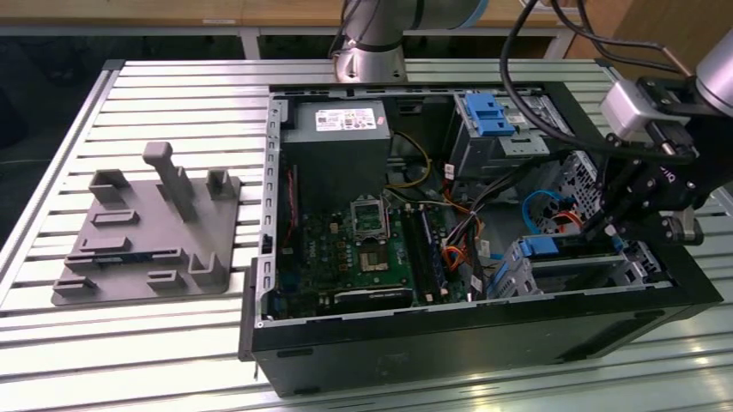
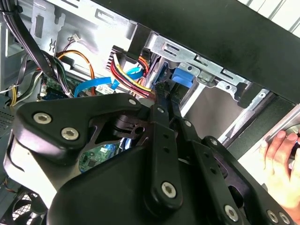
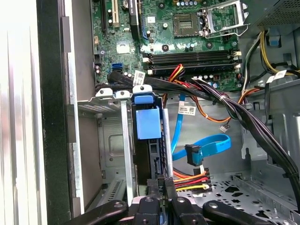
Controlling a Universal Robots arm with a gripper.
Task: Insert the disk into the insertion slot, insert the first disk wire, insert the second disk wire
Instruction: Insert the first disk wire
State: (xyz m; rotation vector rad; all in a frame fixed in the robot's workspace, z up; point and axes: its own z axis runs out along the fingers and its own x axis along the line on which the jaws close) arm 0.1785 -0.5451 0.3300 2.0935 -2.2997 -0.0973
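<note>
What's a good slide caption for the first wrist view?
Robot gripper at the blue-framed disk sitting in the insertion slot, a blue cable loose beside it.

Bright even light, with glare whitening the table [image 1: 126, 352].

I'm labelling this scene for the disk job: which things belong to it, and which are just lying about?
Job: disk in its blue carrier; insertion slot; blue flat cable; red-yellow wire bundle; gripper.
Lying about: grey fixture plate; power supply; taller bay with blue latch; a person's hand.
</note>
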